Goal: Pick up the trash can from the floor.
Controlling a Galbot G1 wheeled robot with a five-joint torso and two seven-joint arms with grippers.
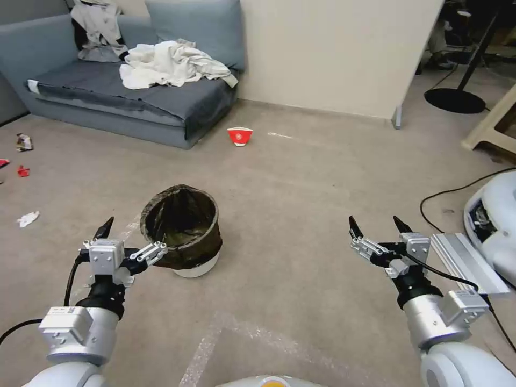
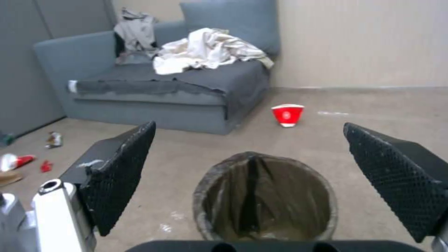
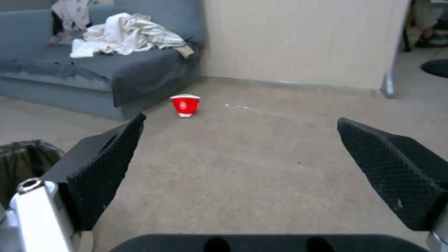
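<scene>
The trash can [image 1: 183,231] stands upright on the floor [image 1: 301,188], a small white bin with a dark crinkled bag folded over its rim. My left gripper [image 1: 135,234] is open just to its near left, hovering above the floor without touching the can. In the left wrist view the trash can [image 2: 266,199] lies ahead, between the spread fingers of the left gripper [image 2: 250,124]. My right gripper [image 1: 374,220] hovers open over bare carpet, well to the right of the can. The right wrist view has the right gripper [image 3: 241,118] empty, with the trash can [image 3: 23,161] at the edge.
A grey sofa [image 1: 134,97] with heaped clothes stands at the back left. A red-and-white paper cup [image 1: 239,136] sits on the carpet before it. Litter scraps [image 1: 24,161] lie far left. A white machine [image 1: 492,220], a cable and a metal rail [image 1: 467,258] lie at the right.
</scene>
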